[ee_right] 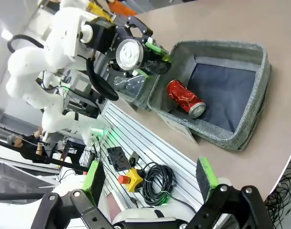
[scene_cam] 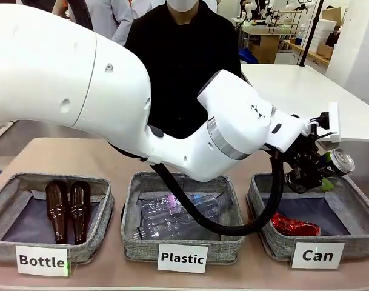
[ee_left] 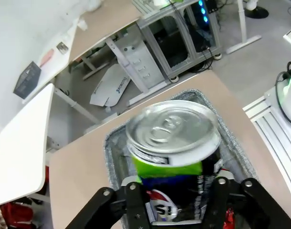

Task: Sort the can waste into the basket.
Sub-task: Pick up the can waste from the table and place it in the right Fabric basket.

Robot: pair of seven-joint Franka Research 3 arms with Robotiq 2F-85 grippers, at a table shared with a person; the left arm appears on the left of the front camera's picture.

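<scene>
One can, the red one (scene_cam: 295, 225), already lies on the dark floor of the basket (scene_cam: 275, 245) behind the "Can" card (scene_cam: 317, 255). The second, the dark can (scene_cam: 340, 162), is up in the air between the fingers of the left tool (scene_cam: 322, 171), above the far part of this same basket, with its silver end turned away from the wrist. The left arm reaches across the worktop (scene_cam: 111, 157) from the other side to get there.

I judge that the step in hand is the release of the dark can. The green pads stand on both sides of it, but I cannot tell if they pinch it or have just let go of it; the can looks a little blurred in the left wrist view.

The right tool (ee_right: 150, 176) is spread wide and holds nothing, well apart from the basket.

For the next move, the left fingers should be fully apart so that the can drops inside the walls and not on the rim. After that, the arm should rise straight up before it goes back, so it does not catch the basket.
</scene>
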